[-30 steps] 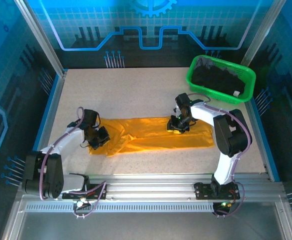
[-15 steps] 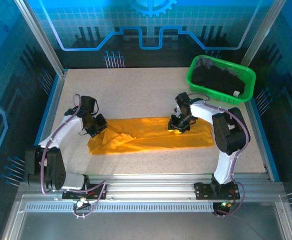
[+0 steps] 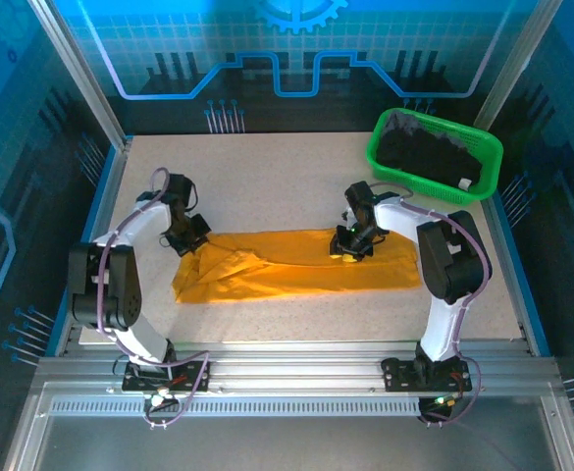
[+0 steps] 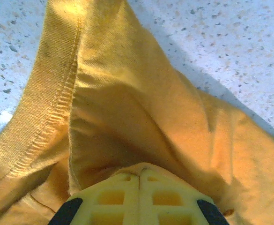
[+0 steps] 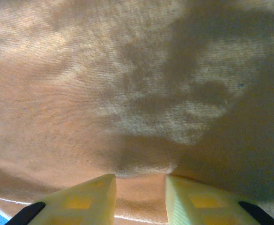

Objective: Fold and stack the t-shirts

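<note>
The bright orange-yellow t-shirt (image 3: 296, 267) lies as a long, creased band across the middle of the table. My left gripper (image 3: 192, 239) is at its far left corner, shut on a pinch of the orange-yellow t-shirt (image 4: 127, 93); the fingers meet at the left gripper's (image 4: 139, 173) tips, and a ribbed hem runs up the left. My right gripper (image 3: 351, 245) sits on the shirt's far edge right of centre. In the right wrist view, the right gripper (image 5: 140, 180) rests on the orange-yellow t-shirt (image 5: 127, 70) with its fingers part open. Black t-shirts (image 3: 429, 157) with a white tag (image 3: 462, 183) are piled in the basket.
The green mesh basket (image 3: 377, 152) stands at the far right corner of the speckled table (image 3: 267, 177). Blue rails and metal frame posts border the table on the left, right and back. Bare tabletop runs along the shirt's far and near sides.
My left gripper has moved away from me and slightly left with the shirt's left corner, dragging that end toward the far side. The right gripper has stayed in place.
</note>
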Available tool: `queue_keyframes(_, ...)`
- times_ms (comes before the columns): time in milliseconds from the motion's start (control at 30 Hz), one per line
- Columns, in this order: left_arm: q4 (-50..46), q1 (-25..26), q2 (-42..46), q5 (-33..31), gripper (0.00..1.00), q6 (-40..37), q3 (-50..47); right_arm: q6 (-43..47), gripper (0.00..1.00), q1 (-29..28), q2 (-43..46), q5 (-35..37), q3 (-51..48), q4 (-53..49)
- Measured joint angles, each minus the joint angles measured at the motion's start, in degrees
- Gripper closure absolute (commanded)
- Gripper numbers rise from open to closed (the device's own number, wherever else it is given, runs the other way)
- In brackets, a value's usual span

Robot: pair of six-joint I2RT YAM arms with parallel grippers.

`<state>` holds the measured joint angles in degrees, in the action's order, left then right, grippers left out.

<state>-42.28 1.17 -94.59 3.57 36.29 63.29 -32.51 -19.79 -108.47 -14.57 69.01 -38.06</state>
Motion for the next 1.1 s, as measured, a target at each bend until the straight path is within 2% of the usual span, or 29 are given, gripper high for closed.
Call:
queue_keyframes(333,-0.9,0.0,-4.3,-2.4,0.98,-2.2,0.6,0.0,0.66,0.0,0.0,0.0,0.0,0.0)
queue_keyframes(400,-0.4,0.0,-5.9,-2.6,0.91,-2.8,1.3,0.0,0.66,0.0,0.0,0.0,0.0,0.0)
queue_keyframes(467,-0.2,0.0,-6.4,-3.1,0.75,-3.5,1.5,0.0,0.65,0.0,0.0,0.0,0.0,0.0)
queue_keyframes(500,-0.2,0.0,-6.3,-3.7,0.71,-4.0,1.5,0.0,0.65,0.0,0.0,0.0,0.0,0.0)
queue_keyframes(633,-0.1,0.8,-3.5,-6.4,0.63,-3.9,1.6,0.1,0.64,0.0,0.9,0.0,0.0,0.1)
queue_keyframes(733,0.7,3.0,2.3,-7.0,0.57,-3.8,1.5,0.7,0.62,0.0,3.3,-0.1,0.0,0.2)
queue_keyframes(867,7.1,4.9,5.8,0.8,0.54,-3.7,1.0,1.2,0.61,0.0,6.2,-1.0,0.3,0.2)
queue_keyframes(1100,15.6,5.2,-6.4,13.0,0.54,-6.4,0.1,1.6,0.6,0.0,6.6,-2.2,1.6,0.2)
